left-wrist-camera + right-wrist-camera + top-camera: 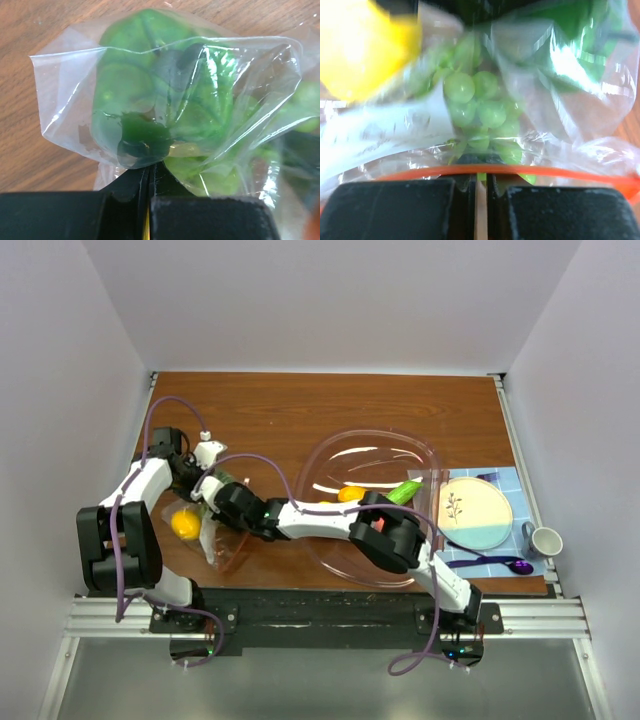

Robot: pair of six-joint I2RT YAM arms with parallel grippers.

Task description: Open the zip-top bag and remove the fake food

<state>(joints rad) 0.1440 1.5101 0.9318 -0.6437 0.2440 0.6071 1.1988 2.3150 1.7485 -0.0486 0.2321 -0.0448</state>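
Note:
The zip-top bag [218, 543] lies at the near left of the table, clear and crinkly, with a yellow fake food piece [185, 525] inside. My left gripper [207, 483] [150, 172] is shut on a fold of the bag's plastic [65, 100]; a green fake food piece [150, 100] shows through it. My right gripper [223, 502] [481, 182] reaches across from the right and is shut at the bag's mouth, its tips under the red-orange zip strip [560, 173]. Green toy grapes [475, 105] and the yellow piece [360, 50] sit just behind the strip.
A large clear pinkish bowl [330, 445] sits mid-table, holding an orange piece [350, 493] and a green piece [405, 490]. At the right are a plate [475, 512] on a blue mat, a mug [545, 540] and a purple spoon [500, 562].

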